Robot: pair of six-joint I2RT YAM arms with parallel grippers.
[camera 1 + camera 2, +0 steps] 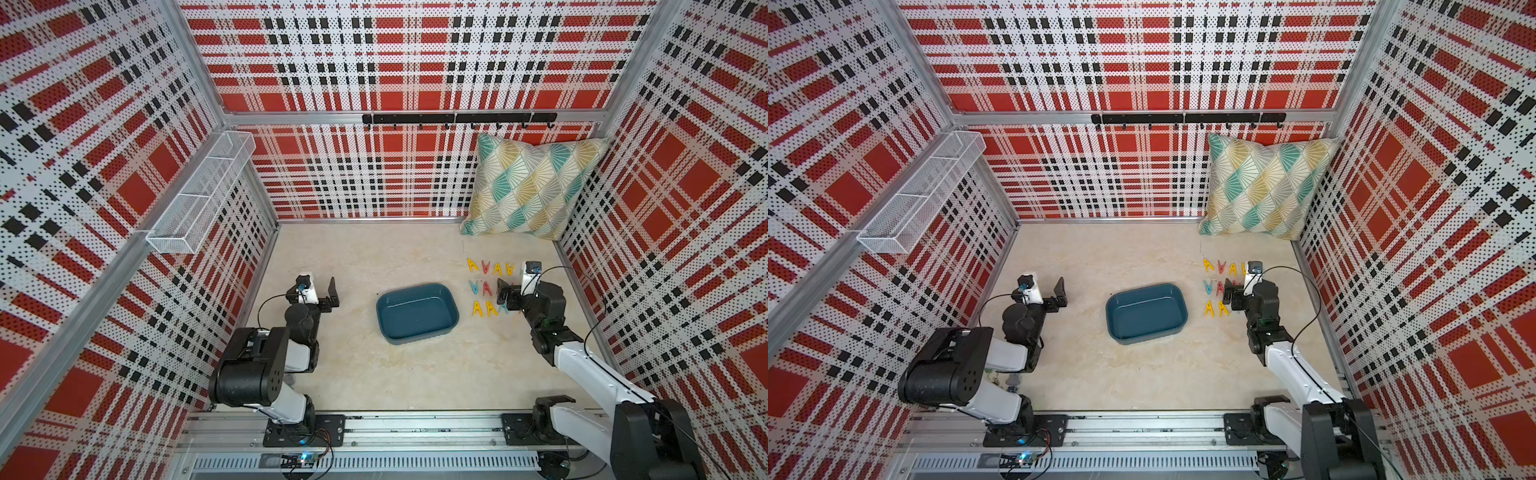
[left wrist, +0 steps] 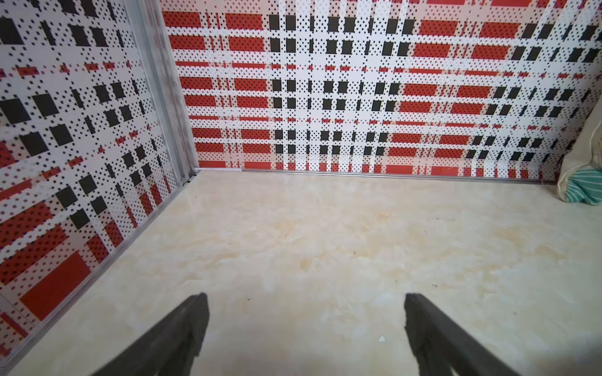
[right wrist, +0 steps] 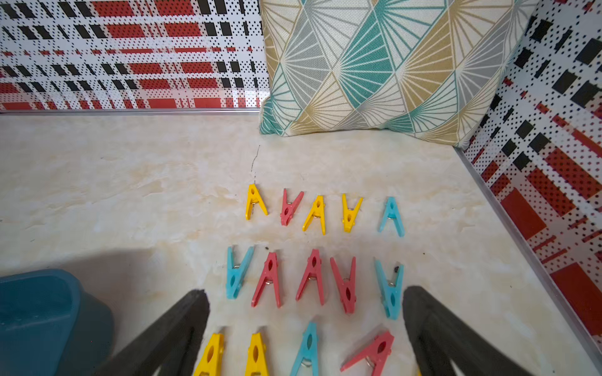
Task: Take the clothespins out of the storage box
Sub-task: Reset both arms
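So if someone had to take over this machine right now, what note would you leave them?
Left gripper: open, empty, off to the side over bare table.
Right gripper: open, holding nothing, hovering low over the laid-out pins.
The storage box: mid-table, and it looks empty in both top views.
The clothespins: lying in three neat rows on the table beside the box, on the right arm's side, in front of the cushion.
Done: no pins are visible in the box.
Left: apparently nothing to pick; probably just pull the right arm back without nudging the rows.
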